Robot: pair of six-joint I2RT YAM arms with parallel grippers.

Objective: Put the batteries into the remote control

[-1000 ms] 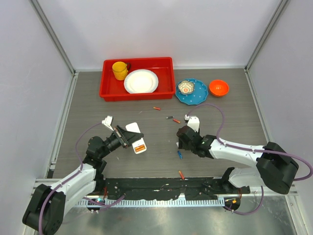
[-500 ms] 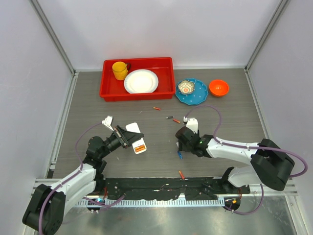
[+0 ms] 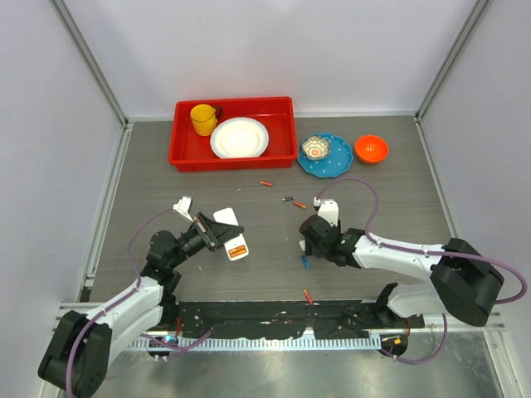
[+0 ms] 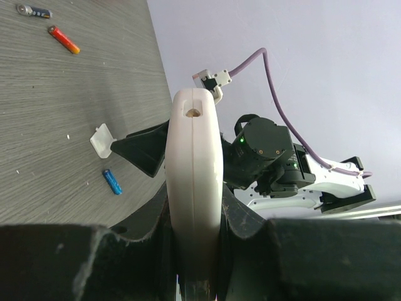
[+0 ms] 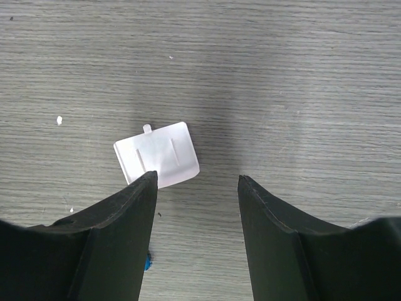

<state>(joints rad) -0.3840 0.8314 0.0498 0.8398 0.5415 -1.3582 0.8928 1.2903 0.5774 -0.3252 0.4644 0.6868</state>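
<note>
- Looking down from the overhead camera, I see the left gripper [image 3: 217, 233] closed on the remote control [image 3: 226, 220], holding it off the table [image 3: 373, 191] on the left side.
- From above, the remote's length seems to run from far-left to near-right, with an orange-red patch at its near end. It is tilted, and I cannot tell which face is up.
- On the left wrist camera the remote control [image 4: 194, 188] is edge-on. Its thin side faces the lens, its long axis runs straight up the picture, and the rounded top end has a small hole. A dark finger presses each flat face.
- My right gripper [image 3: 306, 243] sits low over the middle of the table with its jaws apart and nothing between them.
- On the right wrist camera the right gripper [image 5: 197, 182] has bare table between its fingers. A small white cover [image 5: 156, 163] lies flat, just beyond the left fingertip.
- The batteries are loose on the table:
  - A blue battery [image 3: 304, 263] lies just near of the right gripper, its axis running roughly near to far.
  - A dark battery [image 3: 287, 199] and an orange-red battery [image 3: 299, 204] lie beyond it, close together.
  - A red battery [image 3: 265, 183] is farther back, near the red tray [image 3: 178, 153].
  - An orange battery [image 3: 308, 296] lies by the near edge.
</note>
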